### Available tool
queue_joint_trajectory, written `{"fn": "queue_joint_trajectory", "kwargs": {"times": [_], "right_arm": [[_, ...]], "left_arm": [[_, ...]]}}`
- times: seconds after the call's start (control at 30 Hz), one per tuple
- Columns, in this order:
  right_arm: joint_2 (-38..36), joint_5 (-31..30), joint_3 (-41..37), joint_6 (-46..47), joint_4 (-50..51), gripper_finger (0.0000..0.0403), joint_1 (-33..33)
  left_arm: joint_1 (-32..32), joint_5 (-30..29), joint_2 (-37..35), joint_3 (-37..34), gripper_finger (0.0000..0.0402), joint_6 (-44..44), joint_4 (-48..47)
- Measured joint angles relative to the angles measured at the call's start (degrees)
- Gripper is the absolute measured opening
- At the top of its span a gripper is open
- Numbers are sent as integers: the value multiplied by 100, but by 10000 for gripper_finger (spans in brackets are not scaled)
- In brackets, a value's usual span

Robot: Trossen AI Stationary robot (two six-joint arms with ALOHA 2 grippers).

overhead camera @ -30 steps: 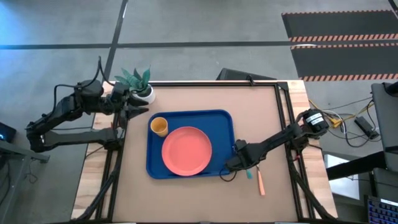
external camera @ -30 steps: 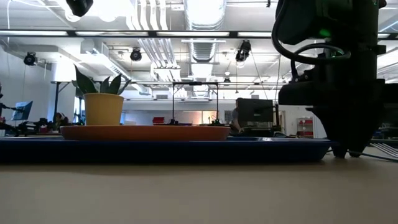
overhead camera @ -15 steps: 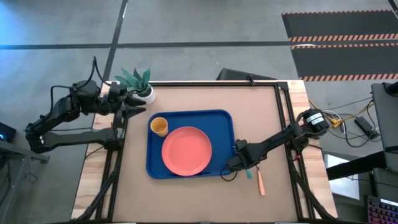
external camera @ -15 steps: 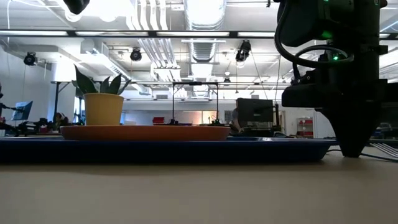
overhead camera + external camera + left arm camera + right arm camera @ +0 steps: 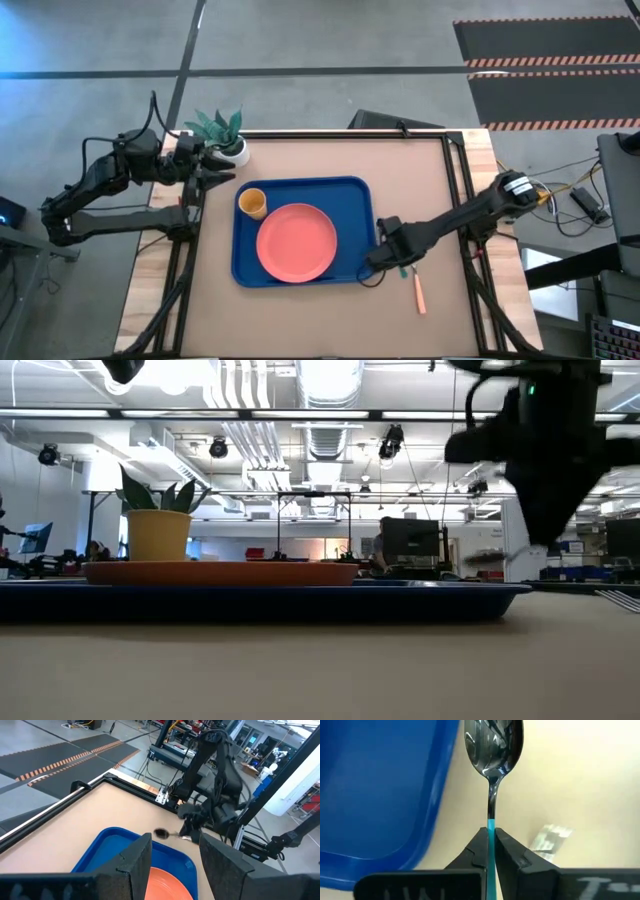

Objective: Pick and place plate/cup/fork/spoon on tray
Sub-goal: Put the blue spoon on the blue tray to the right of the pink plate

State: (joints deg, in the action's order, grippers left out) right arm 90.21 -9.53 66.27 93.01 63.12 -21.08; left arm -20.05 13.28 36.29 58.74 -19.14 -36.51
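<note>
Right gripper (image 5: 490,845) pinched on spoon (image 5: 493,750) at blue handle, beside tray (image 5: 380,790) right rim. Spoon light, rigid, slick; thin-handle grip may pivot. Left gripper (image 5: 172,855) parted, empty.

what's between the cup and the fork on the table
In the high view, the plate on the tray lies between the cup and the fork, then the right gripper holding the spoon.

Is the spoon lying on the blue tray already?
No, the right gripper is shut on the spoon by its blue handle, beside the tray.
</note>
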Motion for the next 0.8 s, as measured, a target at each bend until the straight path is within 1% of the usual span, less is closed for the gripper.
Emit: {"fn": "queue_joint_trajectory", "kwargs": {"times": [0.1, 0.17, 0.3, 0.4, 0.5, 0.6, 0.8], "right_arm": [[-160, -172, 323, 72, 662, 8, 0], [-232, -401, 481, 83, 731, 8, 0], [-275, -1129, 800, 111, 672, 8, 10], [-192, -1548, 996, 68, 427, 8, 51], [-25, -1755, 1103, -147, 2, 8, 125], [171, -1767, 1098, -349, -435, 8, 231], [635, -1765, 1015, -397, -1181, 8, 410]], "left_arm": [[0, 0, 4, -2, 149, 1, 0], [0, -2, 4, -2, 149, 1, 0], [0, -2, 2, -4, 149, 0, 0], [0, 0, -2, -4, 149, 0, 0], [0, -1, -7, -4, 149, 0, 0], [0, -2, -2, -2, 149, 2, 2], [1, 0, -11, -7, 149, 2, -2]]}}
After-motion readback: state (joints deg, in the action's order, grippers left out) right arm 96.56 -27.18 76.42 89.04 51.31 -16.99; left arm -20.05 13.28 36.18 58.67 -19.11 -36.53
